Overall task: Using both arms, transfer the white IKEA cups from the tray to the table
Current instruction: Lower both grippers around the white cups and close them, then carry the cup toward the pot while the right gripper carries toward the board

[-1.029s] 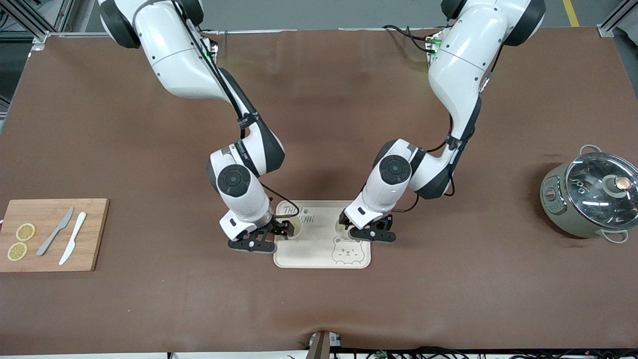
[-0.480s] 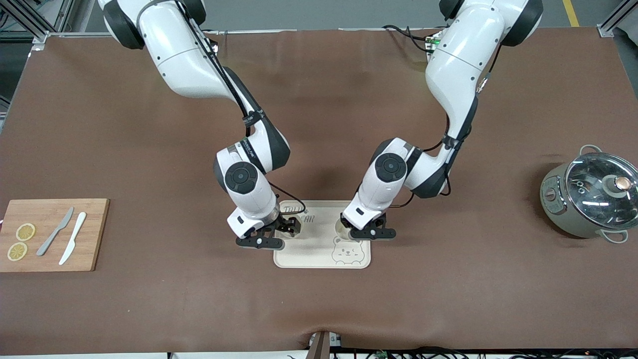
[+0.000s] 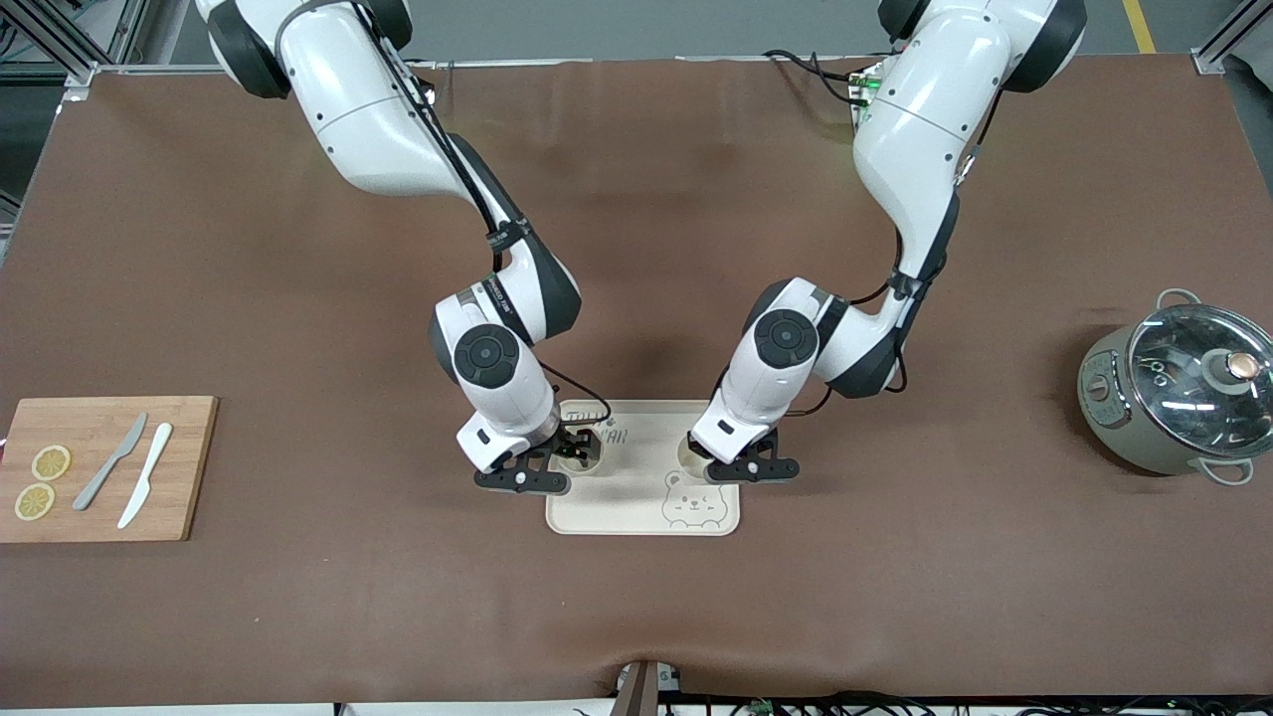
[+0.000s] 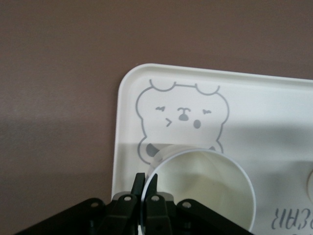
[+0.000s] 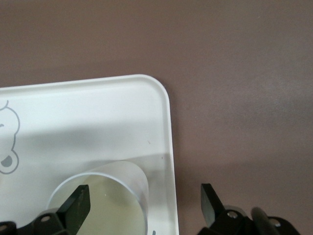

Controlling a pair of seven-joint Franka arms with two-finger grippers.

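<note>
From my remote station I see that the task has barely begun: both white IKEA cups stand inside the tray, and neither has reached the bare tabletop. The tray lies near the middle of the tabletop, between the two arms. The left arm's cup sits at the tray's end toward the left arm, just beside the bear face drawing. The left end effector is closed tight on its wall, one finger inside the rim and one outside. The right arm's cup sits at the tray's other end, close to the rim. The right end effector is spread wide and holds nothing, with the cup's wall and the tray rim between its fingers. I judge that the right grasp, both lifts and both placements remain. Each cup stands upright with its open mouth up and its long axis vertical. The tray's long axis runs from one arm's end of the tabletop toward the other.
</note>
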